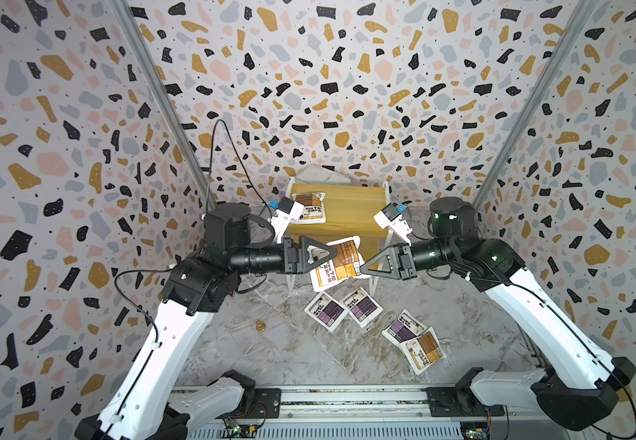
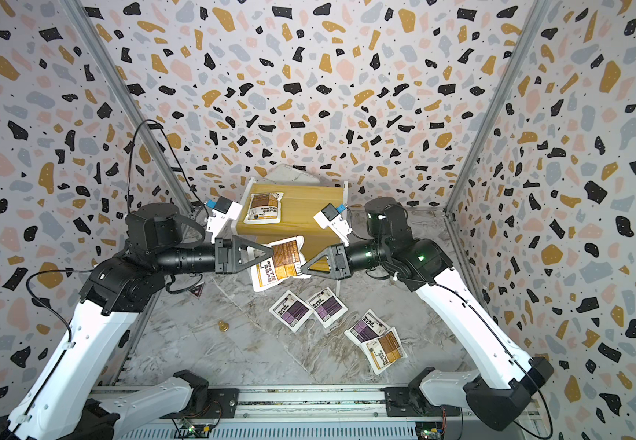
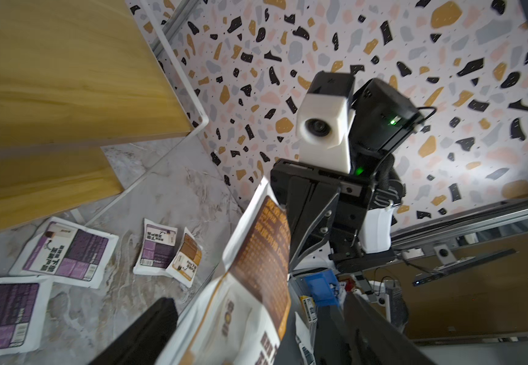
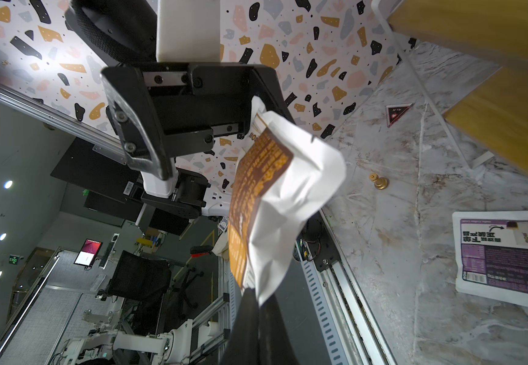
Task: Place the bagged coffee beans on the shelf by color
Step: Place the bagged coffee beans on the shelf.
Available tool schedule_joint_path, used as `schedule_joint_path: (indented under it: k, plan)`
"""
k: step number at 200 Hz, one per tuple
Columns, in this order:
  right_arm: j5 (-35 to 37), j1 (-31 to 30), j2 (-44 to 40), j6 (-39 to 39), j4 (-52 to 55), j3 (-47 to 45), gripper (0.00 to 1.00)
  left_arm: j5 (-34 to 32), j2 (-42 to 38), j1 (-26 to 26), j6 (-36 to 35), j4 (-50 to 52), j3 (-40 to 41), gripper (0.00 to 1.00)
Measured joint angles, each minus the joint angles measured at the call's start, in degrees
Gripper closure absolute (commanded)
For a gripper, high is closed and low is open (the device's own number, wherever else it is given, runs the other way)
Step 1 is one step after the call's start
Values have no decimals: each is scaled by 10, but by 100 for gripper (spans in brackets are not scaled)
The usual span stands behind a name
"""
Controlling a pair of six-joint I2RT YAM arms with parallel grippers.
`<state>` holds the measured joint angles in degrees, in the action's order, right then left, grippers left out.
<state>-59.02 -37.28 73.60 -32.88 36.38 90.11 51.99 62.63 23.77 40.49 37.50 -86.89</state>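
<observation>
1. The marble-pattern table (image 1: 270, 362) covers the whole floor of the booth, and the spotted back wall (image 1: 308, 95) rises at its far side.
2. The left arm (image 1: 179, 327) and the right arm (image 1: 529, 301) come up from the near corners and meet in the middle, just in front of the shelf.
3. The shelf (image 1: 350, 202) has yellow wood boards on a thin white frame. It stands at the far side of the table, in the middle.
4. The left gripper (image 1: 332, 252) has its fingers spread. In the left wrist view the lifted pouch hangs between them; whether a finger touches it cannot be told.
5. The right gripper (image 1: 365, 268) is pressed together on the right edge of a brown pouch (image 1: 331, 276). It holds the pouch in the air, above the table and just in front of the shelf.
6. A second brown pouch (image 1: 308, 207) lies flat at the left end of a shelf board; which tier cannot be told.
7. A purple pouch (image 1: 326, 310) and its purple neighbour (image 1: 360, 306) lie side by side on the table, nearer than the lifted one.
8. More to the right and nearer, a third purple pouch (image 1: 404, 327) and a third brown pouch (image 1: 423, 352) lie touching, with their edges overlapping.
9. A small brass piece (image 1: 260, 325) stands on the table, to the left of the purple pouches and apart from them.
</observation>
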Motion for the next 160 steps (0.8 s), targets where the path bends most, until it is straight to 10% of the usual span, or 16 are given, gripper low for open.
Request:
schedule_joint_path:
  k: [160]
  plan:
    - [-23,5,22,21,0,13,100,45,15,-8,55,-54,20,80]
